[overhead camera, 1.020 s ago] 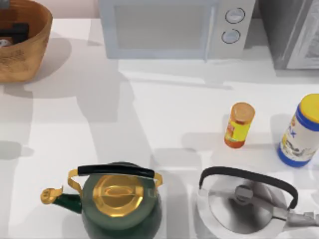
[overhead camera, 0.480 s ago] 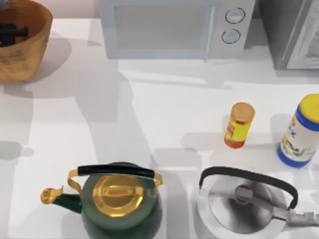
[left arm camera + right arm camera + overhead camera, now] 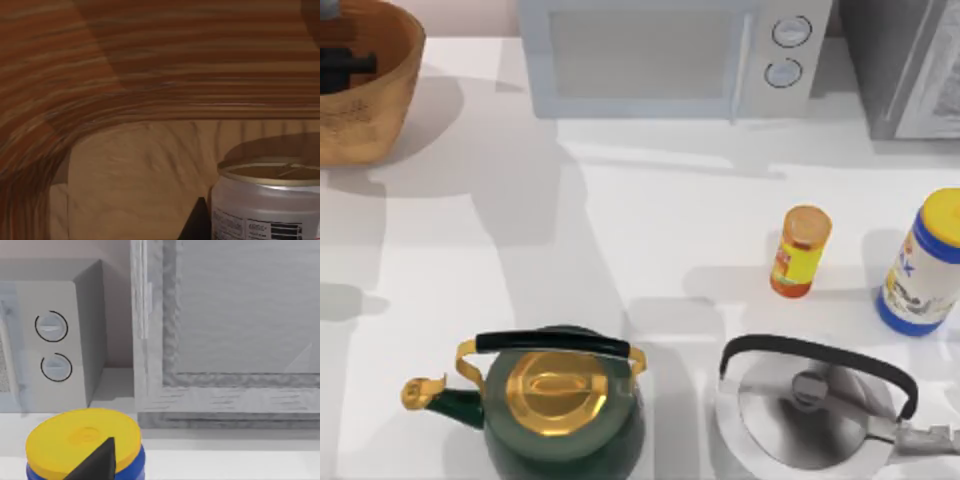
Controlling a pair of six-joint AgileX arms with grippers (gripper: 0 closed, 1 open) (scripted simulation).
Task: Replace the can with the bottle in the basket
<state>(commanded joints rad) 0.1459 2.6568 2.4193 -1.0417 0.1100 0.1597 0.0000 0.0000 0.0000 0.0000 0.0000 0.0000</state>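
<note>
At the upper left of the top view, the woven basket (image 3: pixel 375 95) sat on the white surface (image 3: pixel 650 240), with the dark left pincer (image 3: pixel 342 68) lowered inside it. The left wrist view showed the can (image 3: pixel 267 202) standing on the basket's floor against the ribbed wall, a dark fingertip (image 3: pixel 197 222) just beside it; whether the pincer was released or clenched could not be told. The orange-lidded bottle (image 3: pixel 800 251) stood upright right of centre, near a blue jar with a yellow lid (image 3: pixel 923 263). The right pincer probably hovered close in front of that jar, its state likewise unclear.
</note>
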